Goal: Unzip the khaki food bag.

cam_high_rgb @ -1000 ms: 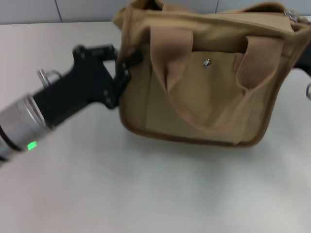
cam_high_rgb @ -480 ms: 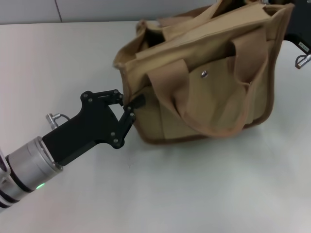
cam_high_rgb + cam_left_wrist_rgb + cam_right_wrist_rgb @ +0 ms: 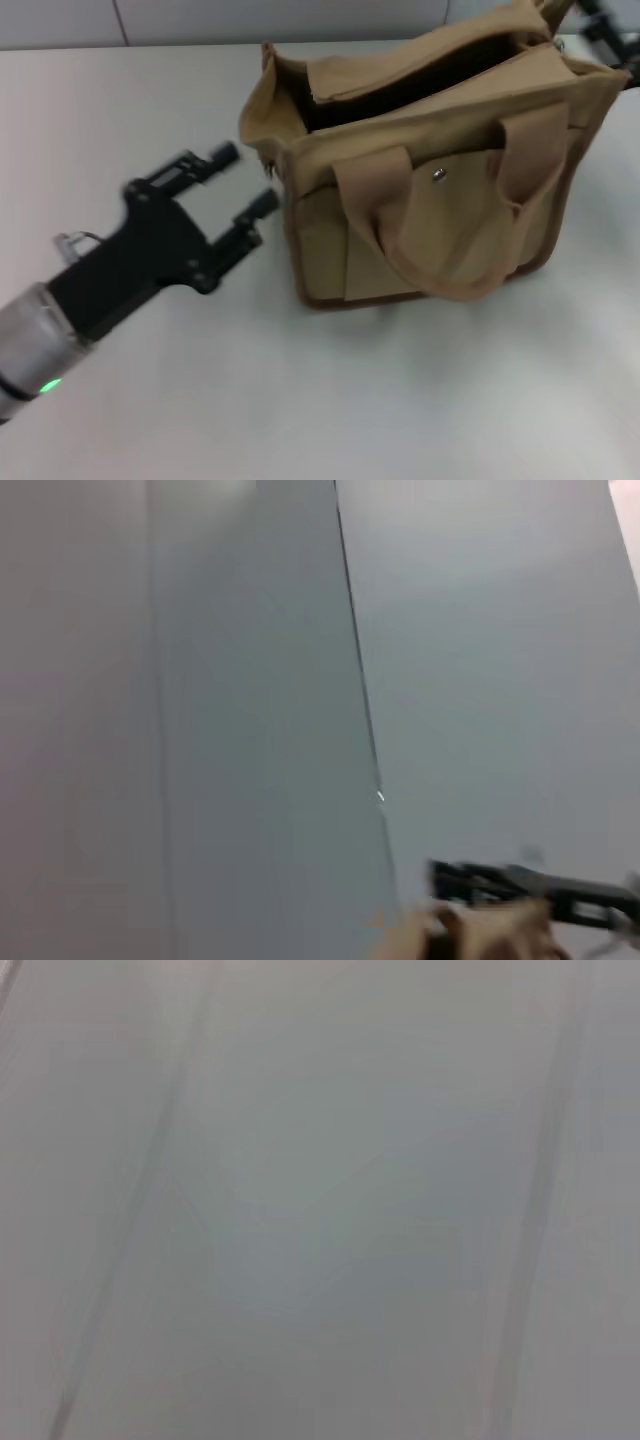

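The khaki food bag (image 3: 440, 215) stands on the white table (image 3: 330, 400) at centre right. Its top gapes and shows a dark inside (image 3: 420, 75). Its front pocket has a metal snap (image 3: 438, 176), and one loop handle (image 3: 440, 240) hangs down the front. My left gripper (image 3: 246, 177) is open and empty, just left of the bag's left end and apart from it. My right gripper (image 3: 603, 22) shows only as a black part at the bag's far right top corner. A scrap of the bag (image 3: 470, 935) shows in the left wrist view.
A grey wall (image 3: 200, 20) runs along the table's back edge. Bare table lies in front of the bag and to its left. The right wrist view shows only a plain grey surface.
My left gripper has let go of the bag's left end, opened and drawn back to the left. The bag has settled level on the table with its top wider open.
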You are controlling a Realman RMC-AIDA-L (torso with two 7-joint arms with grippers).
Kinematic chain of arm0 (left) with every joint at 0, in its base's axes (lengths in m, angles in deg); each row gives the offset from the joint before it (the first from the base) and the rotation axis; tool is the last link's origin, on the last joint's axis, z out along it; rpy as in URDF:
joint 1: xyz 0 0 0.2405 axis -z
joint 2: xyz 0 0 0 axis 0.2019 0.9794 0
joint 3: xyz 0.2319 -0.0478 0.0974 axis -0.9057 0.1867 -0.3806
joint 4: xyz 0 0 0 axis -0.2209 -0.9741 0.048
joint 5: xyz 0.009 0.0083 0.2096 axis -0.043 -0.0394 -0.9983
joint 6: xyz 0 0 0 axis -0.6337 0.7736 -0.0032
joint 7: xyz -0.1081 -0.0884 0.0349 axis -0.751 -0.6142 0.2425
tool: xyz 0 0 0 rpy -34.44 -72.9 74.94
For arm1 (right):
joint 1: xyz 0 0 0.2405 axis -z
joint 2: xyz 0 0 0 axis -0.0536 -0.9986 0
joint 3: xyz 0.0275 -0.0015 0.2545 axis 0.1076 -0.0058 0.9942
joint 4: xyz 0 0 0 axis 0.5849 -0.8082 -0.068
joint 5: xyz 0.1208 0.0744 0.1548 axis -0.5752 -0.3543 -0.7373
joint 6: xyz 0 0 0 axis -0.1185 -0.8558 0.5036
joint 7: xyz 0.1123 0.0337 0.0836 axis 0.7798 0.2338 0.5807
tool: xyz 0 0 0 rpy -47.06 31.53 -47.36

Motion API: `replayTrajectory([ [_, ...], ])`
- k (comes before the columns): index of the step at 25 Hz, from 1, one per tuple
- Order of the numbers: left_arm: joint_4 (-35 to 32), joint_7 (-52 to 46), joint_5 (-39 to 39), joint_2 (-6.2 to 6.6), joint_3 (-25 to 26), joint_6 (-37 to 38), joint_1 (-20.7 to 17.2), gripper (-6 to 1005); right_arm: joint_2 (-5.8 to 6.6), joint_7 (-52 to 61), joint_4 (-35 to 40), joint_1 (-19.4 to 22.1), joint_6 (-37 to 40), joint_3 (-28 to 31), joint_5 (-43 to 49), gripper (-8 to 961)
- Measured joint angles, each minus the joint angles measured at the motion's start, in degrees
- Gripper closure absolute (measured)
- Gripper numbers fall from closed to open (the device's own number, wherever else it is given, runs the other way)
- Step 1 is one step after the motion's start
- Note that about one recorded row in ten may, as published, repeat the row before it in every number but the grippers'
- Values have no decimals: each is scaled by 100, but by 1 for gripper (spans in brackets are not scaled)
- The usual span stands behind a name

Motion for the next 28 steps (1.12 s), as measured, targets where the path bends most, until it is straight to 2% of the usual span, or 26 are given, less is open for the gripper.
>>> replayTrajectory([
  [2,-136,-11,2,10,111,251,-143,658,1,83,-9,227,302,0,-429,649],
  [5,-415,-126,3,13,266,618,-334,544,4,402,-18,574,706,0,-1030,515],
  [7,-631,-392,3,24,412,914,-467,271,7,713,-18,777,936,1,-1262,425],
  [10,-1017,-808,-3,29,448,1248,-601,219,21,1199,18,1083,1389,-14,-1335,220],
  [12,-1403,-1211,-41,34,301,1399,-686,184,34,1511,73,1288,1736,-49,-1302,174],
  [15,-2010,-1752,-67,66,-219,1440,-781,167,49,2046,395,1578,2232,-175,-991,104],
  [18,-2377,-2026,-132,136,-824,1408,-807,168,52,2366,857,1796,2694,-273,-201,104],
  [22,-2447,-2346,-544,289,-1308,1391,-629,169,47,2391,1330,1920,3230,-308,1057,104],
  [25,-2435,-2641,-1078,345,-1471,1365,-395,170,44,2355,1531,1889,3448,-311,1962,104],
  [28,-2451,-2953,-1436,317,-1468,1232,-244,171,59,2349,1656,1775,3592,-323,2798,104],
])
